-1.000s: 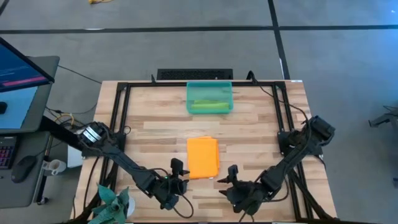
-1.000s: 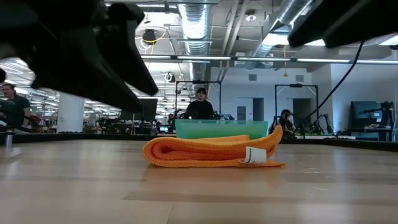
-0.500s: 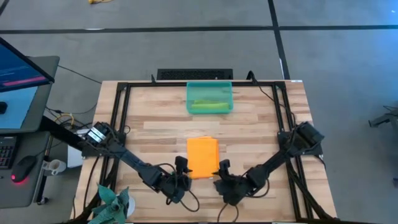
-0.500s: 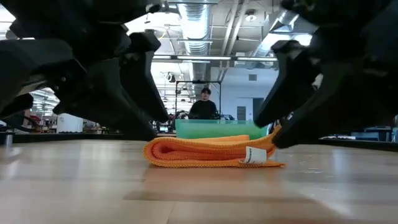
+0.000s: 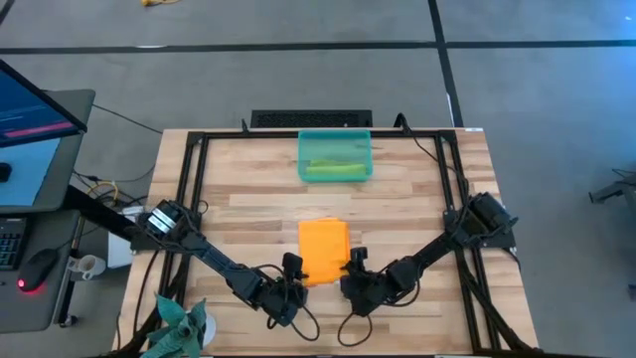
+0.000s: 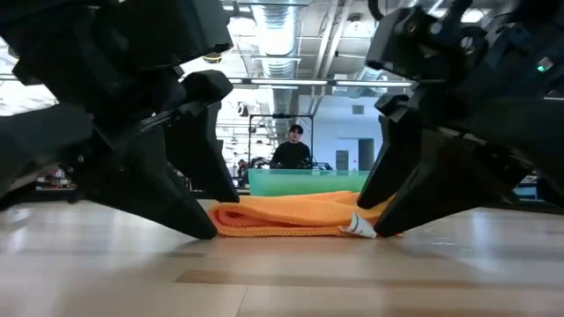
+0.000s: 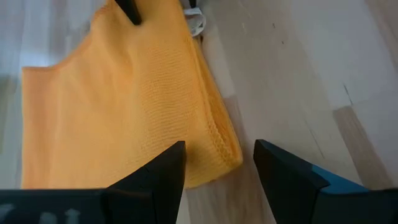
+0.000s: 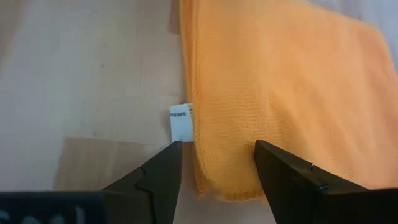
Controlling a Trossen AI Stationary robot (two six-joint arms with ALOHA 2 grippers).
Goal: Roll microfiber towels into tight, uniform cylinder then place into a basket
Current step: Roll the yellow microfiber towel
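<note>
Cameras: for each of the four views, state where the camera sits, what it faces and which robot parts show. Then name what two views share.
High: overhead, facing down on the table; both arms, basket.
Low: at tabletop, facing level; both grippers flank the orange towel.
Left wrist: faces the towel corner between the open left gripper.
Right wrist: faces the towel's white tag at the open right gripper.
Shared: all show the orange towel.

In the low view, dark arms flank the orange towel (image 6: 295,214) and leave most of the basket (image 6: 304,181) in view.
</note>
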